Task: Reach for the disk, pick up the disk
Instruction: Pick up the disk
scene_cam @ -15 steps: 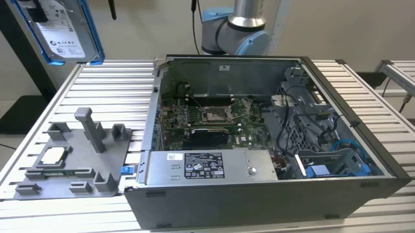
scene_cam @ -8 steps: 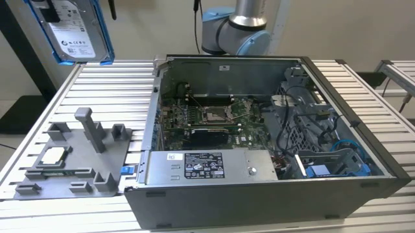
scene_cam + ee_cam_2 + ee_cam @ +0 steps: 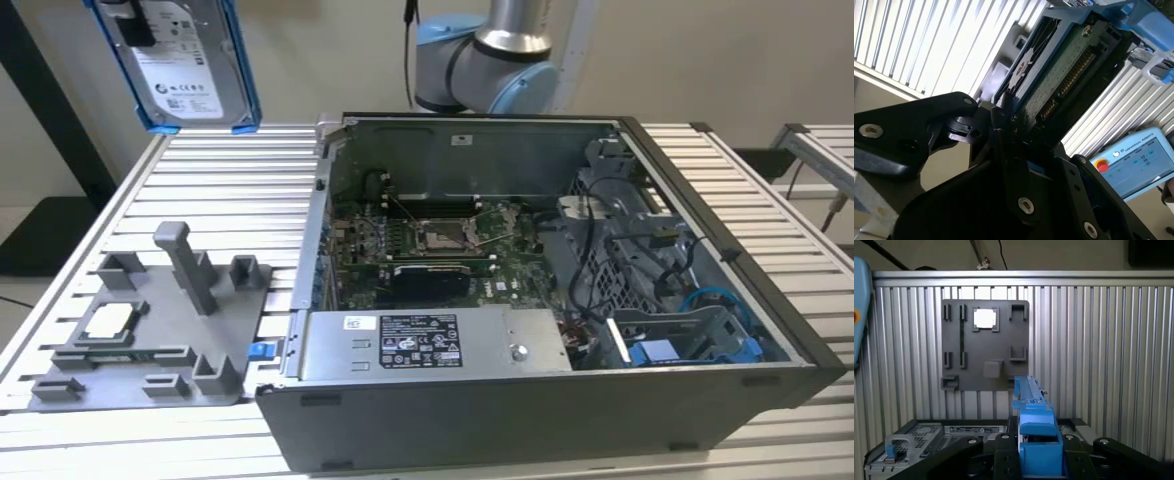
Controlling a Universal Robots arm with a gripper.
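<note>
Pincer (image 3: 1016, 127) clenched on the disk (image 3: 180, 60) | disk held upright in the air, label facing out, at the exterior view's left, above the ribbed tabletop (image 3: 227, 200) | grey holder plate (image 3: 174, 350) lies on tabletop below | open computer case (image 3: 534, 420) just beside plate
</note>
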